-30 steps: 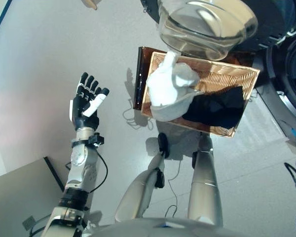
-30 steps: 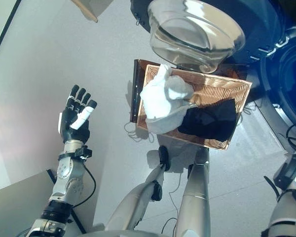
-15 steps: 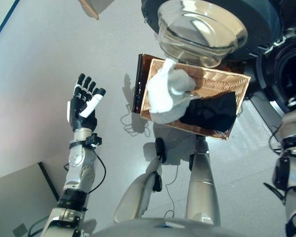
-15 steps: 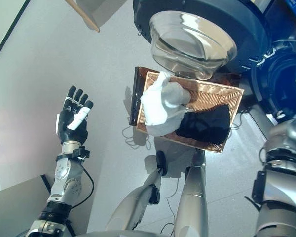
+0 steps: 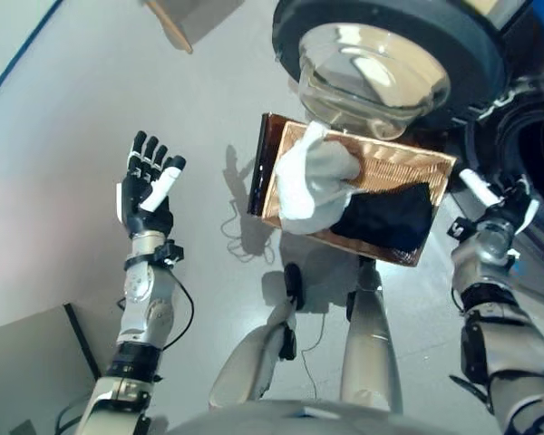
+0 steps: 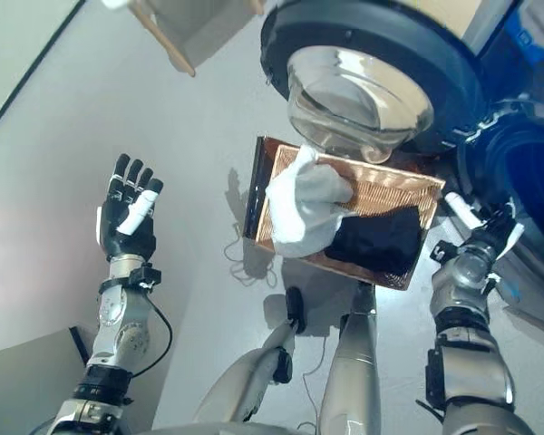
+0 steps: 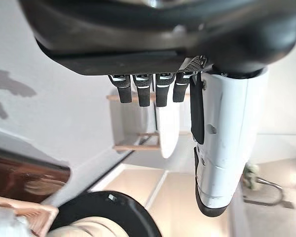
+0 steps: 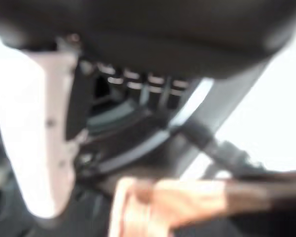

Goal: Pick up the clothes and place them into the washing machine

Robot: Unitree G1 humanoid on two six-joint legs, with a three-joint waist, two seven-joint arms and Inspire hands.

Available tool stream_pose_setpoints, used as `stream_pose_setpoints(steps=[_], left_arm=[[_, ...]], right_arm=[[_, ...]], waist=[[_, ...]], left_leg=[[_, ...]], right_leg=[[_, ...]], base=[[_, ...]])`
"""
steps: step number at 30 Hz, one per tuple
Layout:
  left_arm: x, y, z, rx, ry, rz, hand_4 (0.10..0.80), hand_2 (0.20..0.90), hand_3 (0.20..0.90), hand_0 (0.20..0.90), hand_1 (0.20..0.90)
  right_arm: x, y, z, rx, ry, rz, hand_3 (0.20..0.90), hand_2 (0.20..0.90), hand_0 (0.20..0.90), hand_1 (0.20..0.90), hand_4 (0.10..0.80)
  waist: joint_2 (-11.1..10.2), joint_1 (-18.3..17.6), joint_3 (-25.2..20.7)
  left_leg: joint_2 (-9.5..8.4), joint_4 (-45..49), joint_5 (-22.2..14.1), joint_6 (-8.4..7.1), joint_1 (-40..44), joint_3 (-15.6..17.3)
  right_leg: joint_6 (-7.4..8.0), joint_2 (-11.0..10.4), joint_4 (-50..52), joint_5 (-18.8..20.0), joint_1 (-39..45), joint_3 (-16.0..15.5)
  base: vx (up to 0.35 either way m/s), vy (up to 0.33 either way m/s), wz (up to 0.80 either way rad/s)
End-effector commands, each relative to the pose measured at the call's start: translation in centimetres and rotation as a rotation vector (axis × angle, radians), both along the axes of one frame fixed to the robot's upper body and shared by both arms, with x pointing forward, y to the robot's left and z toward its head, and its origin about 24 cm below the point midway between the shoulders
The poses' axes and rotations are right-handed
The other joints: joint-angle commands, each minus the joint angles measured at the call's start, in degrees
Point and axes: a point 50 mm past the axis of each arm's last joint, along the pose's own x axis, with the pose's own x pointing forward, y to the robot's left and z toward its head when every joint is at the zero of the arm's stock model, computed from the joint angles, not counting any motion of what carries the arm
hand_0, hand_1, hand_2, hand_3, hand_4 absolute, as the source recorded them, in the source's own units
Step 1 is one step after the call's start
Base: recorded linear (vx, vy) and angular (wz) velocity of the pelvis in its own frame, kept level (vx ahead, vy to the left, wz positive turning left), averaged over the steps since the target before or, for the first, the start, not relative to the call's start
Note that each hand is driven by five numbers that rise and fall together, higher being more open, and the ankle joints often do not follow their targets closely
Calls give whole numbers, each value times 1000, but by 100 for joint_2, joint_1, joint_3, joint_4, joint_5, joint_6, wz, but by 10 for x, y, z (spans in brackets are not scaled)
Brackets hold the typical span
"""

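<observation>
Right hand (image 5: pixel 496 216) lowered beside basket (image 5: pixel 432 165), white garment (image 5: pixel 310 181) heaped

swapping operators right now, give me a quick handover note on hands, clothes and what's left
Left hand: open, raised out to the left, empty.
Right hand: open, empty, beside the basket's right end near the washer opening.
Clothes: white garment and black garment both lie in the wicker basket below the open washer door.
Done: nothing loaded. Left: grasp each garment and put it in the drum.

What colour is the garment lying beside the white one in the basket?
Black. The dark garment shows best in the left eye view, next to the white garment.
</observation>
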Motion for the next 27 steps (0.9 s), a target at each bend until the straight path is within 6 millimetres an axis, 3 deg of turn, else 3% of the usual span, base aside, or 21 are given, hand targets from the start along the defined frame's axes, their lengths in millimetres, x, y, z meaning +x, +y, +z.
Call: stream_pose_setpoints(steps=[1,9,10,13,21,22,27], left_arm=[[-10,25,11,40,-101,134,800,900,900,900,900],[-15,31,-8,54,-6,153,800,900,900,900,900],[-17,34,-10,55,4,166,800,900,900,900,900],[-17,38,-9,65,4,175,800,900,900,900,900],[-13,39,5,72,-56,175,800,900,900,900,900],[-12,38,8,67,-71,174,800,900,900,900,900],[-9,33,9,64,-85,144,800,900,900,900,900]], right_arm=[[-9,3,7,-219,9,63,900,900,900,900,800],[-18,25,-10,-400,130,190,900,900,900,900,800],[-17,39,-14,-475,161,301,900,900,900,900,800],[-16,49,-16,-584,214,407,900,900,900,900,800],[-7,67,-17,-818,320,564,900,900,900,900,800],[-6,71,-20,-973,404,643,900,900,900,900,800],[-5,82,-37,-1187,553,793,900,900,900,900,800]], waist=[[-215,58,-561],[-516,-3,-621],[-598,-7,-611],[-698,-5,-606],[-736,43,-514],[-729,65,-471],[-730,84,-476]], left_leg=[[117,-47,-182,-628,125,-61],[255,-47,-192,-611,416,-159],[300,-47,-229,-611,525,-172],[318,-47,-196,-598,548,-210],[312,-47,-153,-590,465,-228],[315,-47,-167,-598,451,-240],[315,-47,-127,-597,341,-264]], right_leg=[[69,4,-142,-301,591,-250],[64,135,-337,-327,1103,-433],[60,175,-351,-372,1222,-459],[53,188,-386,-354,1282,-482],[40,194,-400,-376,1232,-513],[34,213,-385,-401,1210,-505],[28,234,-420,-358,1121,-510]], base=[[10,-52,-1],[38,-73,3],[16,-47,2],[14,-61,8],[-16,-11,5],[0,0,0],[0,1,-2]])
